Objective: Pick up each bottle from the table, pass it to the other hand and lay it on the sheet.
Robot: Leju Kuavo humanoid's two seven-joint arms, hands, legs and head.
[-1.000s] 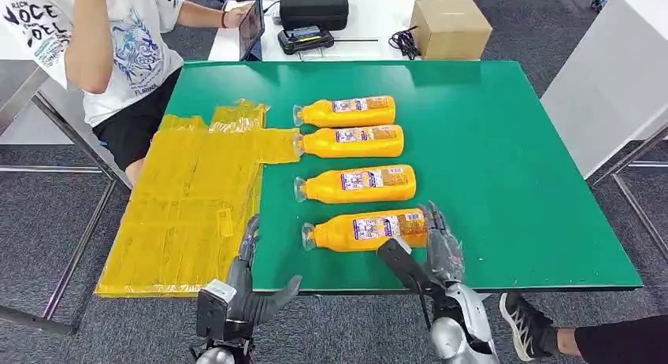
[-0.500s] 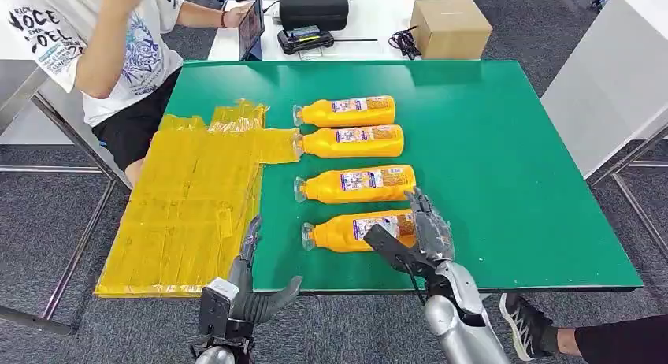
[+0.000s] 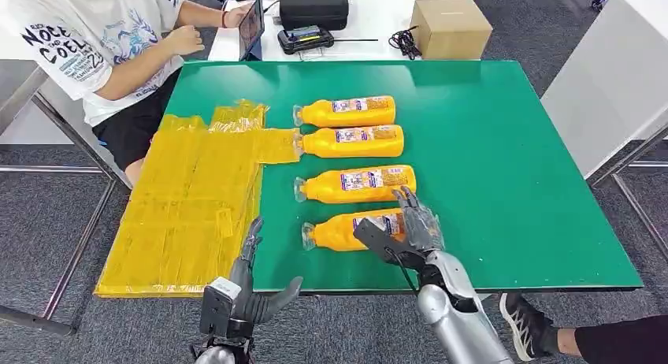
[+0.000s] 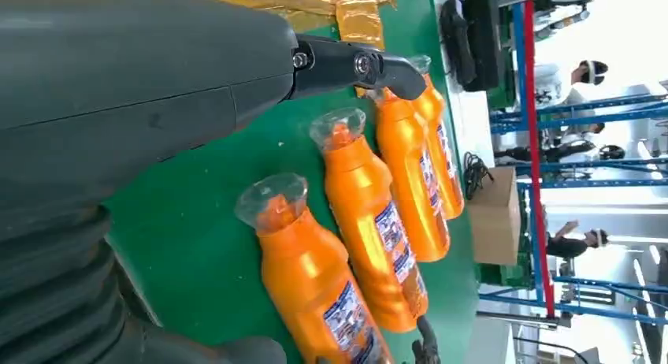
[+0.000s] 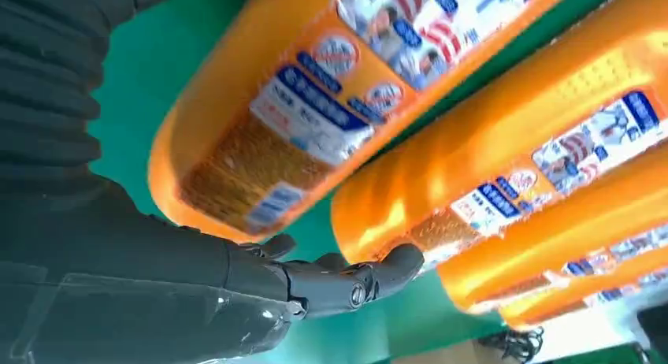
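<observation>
Here, at the table's (image 3: pixel 512 143) near edge, the left hand (image 3: pixel 250 289) is hovering with fingers apart, holding nothing. The right hand (image 3: pixel 410 230) is reaching around the base of the nearest bottle (image 3: pixel 346 232), fingers spread, not clamped. Three more bottles (image 3: pixel 353 183) are lying in a row toward the far edge, with the yellow sheet (image 3: pixel 193 198) draping the left edge.

Grey carpet floor (image 3: pixel 47 222), white desk (image 3: pixel 378 17), green table (image 3: pixel 504 143)
</observation>
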